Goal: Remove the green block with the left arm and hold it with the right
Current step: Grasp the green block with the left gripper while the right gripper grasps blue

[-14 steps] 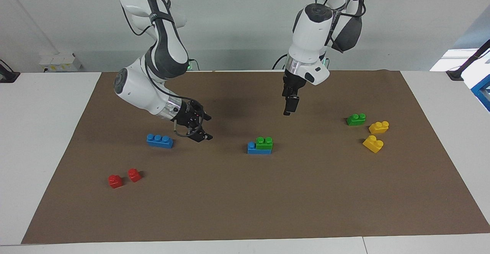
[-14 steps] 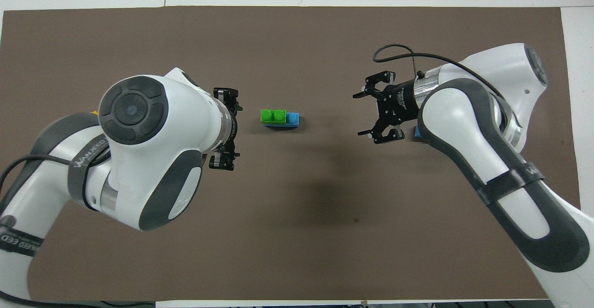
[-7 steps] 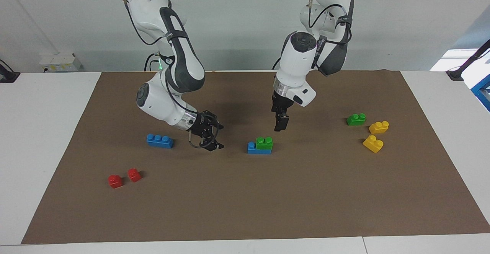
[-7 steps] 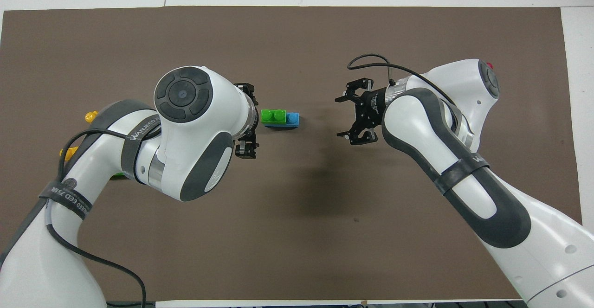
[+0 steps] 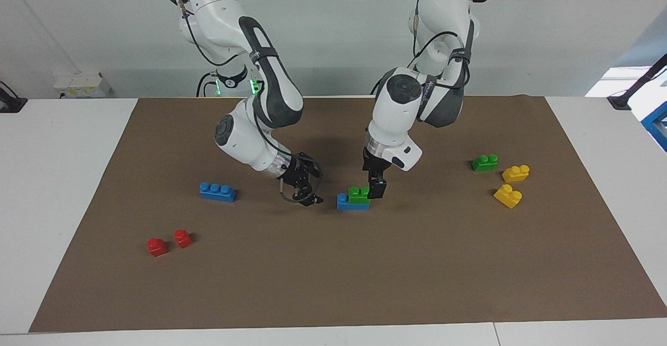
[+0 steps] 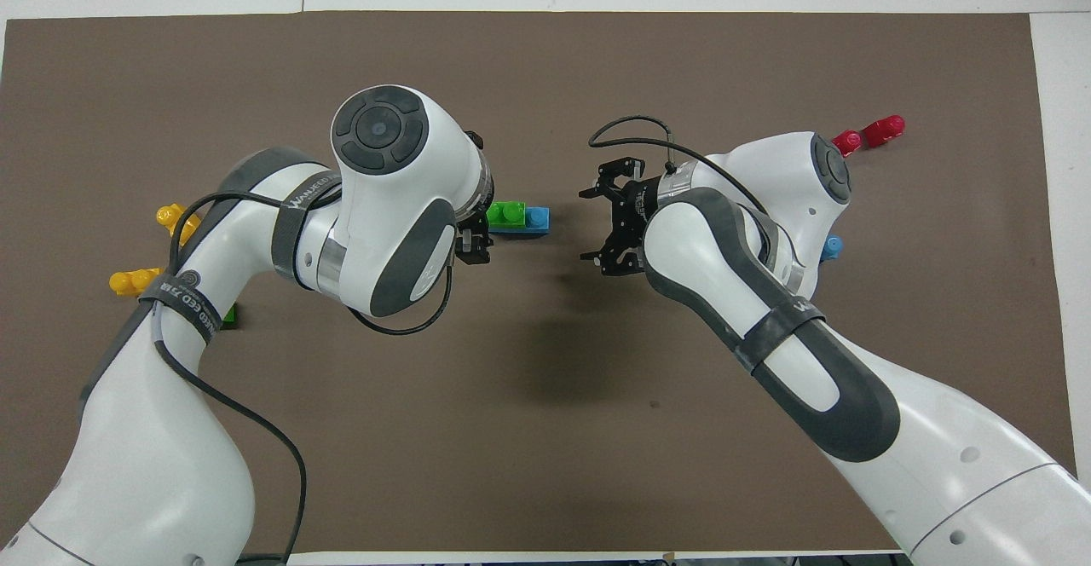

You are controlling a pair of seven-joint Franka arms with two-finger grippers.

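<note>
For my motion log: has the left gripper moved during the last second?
Yes. The left gripper came down but is still well above the small green plastic brick on the blue brick.

A white table [image 5: 62, 179] carries a brown paper mat [image 5: 333, 283]; plastic bricks sit scattered on the mat.

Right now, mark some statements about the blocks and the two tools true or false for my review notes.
1. The green block sits on a blue brick. True.
2. The right tool grips that blue brick. False: it is open, beside the stack and apart from it.
3. The left tool is still well above the green block. True.
4. Two red blocks are stacked. False: they lie side by side on the mat.
5. A second green block lies beside the yellow blocks. True.
</note>
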